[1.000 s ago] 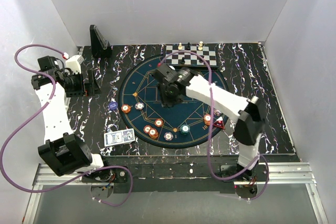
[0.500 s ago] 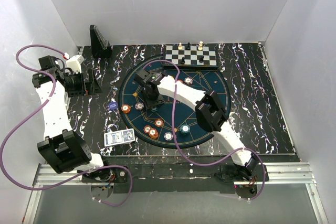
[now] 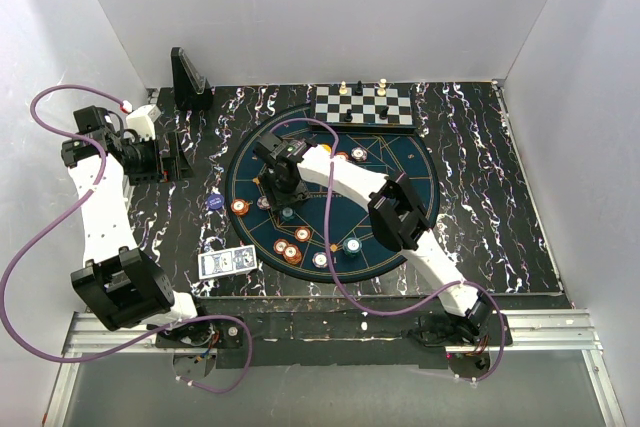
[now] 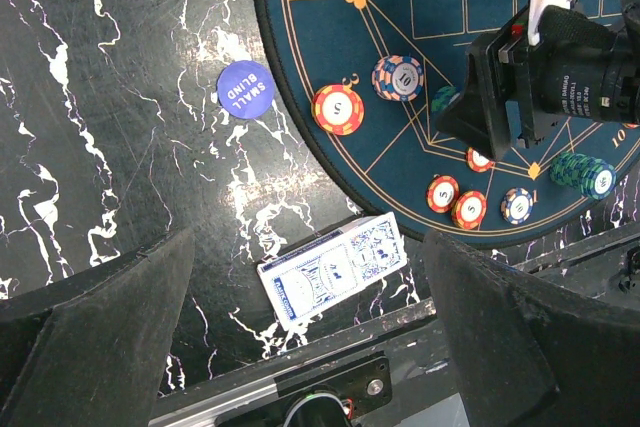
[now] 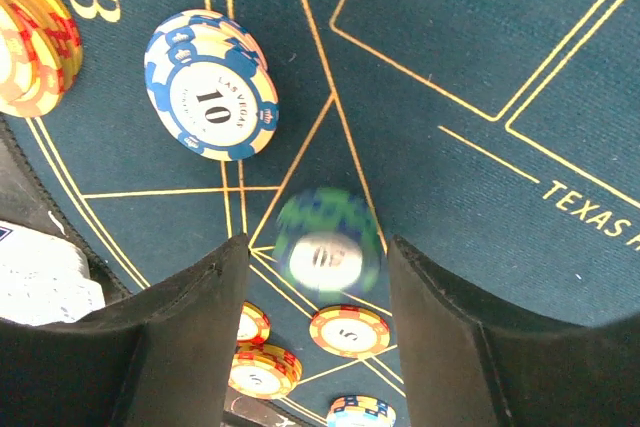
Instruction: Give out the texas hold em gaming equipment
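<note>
surface: black marbled table (image 3: 480,197) | on it: round mat (image 3: 390,177), chessboard (image 3: 364,105), card deck (image 3: 227,262), blue disc (image 3: 214,202)

Blurred green chip (image 5: 327,243) between the right gripper (image 5: 318,277) fingers, grip unclear; orange chip stack (image 5: 30,42) cut by left edge; chess pieces (image 3: 362,86) too small to identify.

Bright, even light; only the green chip (image 5: 328,240) is motion-blurred.

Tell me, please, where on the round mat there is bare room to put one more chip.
The mat's right half, between the chessboard and the right arm's elbow, lies bare. The near-left part is crowded: chips cluster around the right gripper. Off the mat, marble between the card deck and blue disc is narrow.
</note>
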You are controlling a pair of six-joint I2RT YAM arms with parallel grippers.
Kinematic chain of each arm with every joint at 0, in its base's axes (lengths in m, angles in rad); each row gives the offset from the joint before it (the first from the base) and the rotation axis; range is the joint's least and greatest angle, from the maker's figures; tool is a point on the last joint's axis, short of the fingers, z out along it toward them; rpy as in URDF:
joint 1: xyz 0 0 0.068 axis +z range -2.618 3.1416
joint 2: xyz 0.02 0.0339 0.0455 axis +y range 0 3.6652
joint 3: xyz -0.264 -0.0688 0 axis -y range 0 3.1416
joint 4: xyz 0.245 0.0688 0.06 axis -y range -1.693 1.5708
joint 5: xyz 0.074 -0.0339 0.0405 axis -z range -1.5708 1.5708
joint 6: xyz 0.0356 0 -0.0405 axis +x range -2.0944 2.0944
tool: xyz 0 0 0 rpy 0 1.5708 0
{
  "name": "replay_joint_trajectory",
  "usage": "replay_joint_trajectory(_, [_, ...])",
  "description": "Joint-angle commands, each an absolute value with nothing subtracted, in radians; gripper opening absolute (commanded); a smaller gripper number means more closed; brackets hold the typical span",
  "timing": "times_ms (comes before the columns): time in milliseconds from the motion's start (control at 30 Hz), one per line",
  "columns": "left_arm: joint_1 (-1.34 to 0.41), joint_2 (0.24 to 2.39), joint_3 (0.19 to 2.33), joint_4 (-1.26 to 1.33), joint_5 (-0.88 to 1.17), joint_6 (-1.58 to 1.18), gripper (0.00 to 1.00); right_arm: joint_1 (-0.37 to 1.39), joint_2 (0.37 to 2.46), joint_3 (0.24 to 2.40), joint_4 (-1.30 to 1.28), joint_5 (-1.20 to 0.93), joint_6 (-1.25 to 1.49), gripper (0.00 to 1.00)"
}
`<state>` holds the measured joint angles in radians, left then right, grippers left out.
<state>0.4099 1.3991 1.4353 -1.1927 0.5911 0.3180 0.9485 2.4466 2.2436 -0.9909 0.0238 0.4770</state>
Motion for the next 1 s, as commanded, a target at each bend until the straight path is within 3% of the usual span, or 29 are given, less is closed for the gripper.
replay_joint_trajectory(0, [0.414,1.371,1.45,-1.192,0.6,0.333,1.0,0.948,2.433,2.249,-0.947,-0.031,0.462,0.74])
replay_joint_trajectory(167, [0.414,1.368,1.451,-1.198,0.592,0.334,1.0,0.948,2.384,2.238,-0.931,-0.006,0.439,0.85])
replay_joint_trajectory(400, [0.414,1.362,1.457,-1.204,0.597,0.333,1.0,0.946,2.197,2.159,-0.959,0.089,0.428,0.86])
replay_joint_trajectory(733, [0.414,1.364,1.471,-1.21,0.621,0.337,1.0,0.948,1.885,1.711,-1.026,0.247,0.529,0.89])
replay_joint_trajectory(967, [0.414,1.378,1.468,-1.229,0.647,0.342,1.0,0.948,1.761,1.471,-0.946,0.236,0.6,0.91])
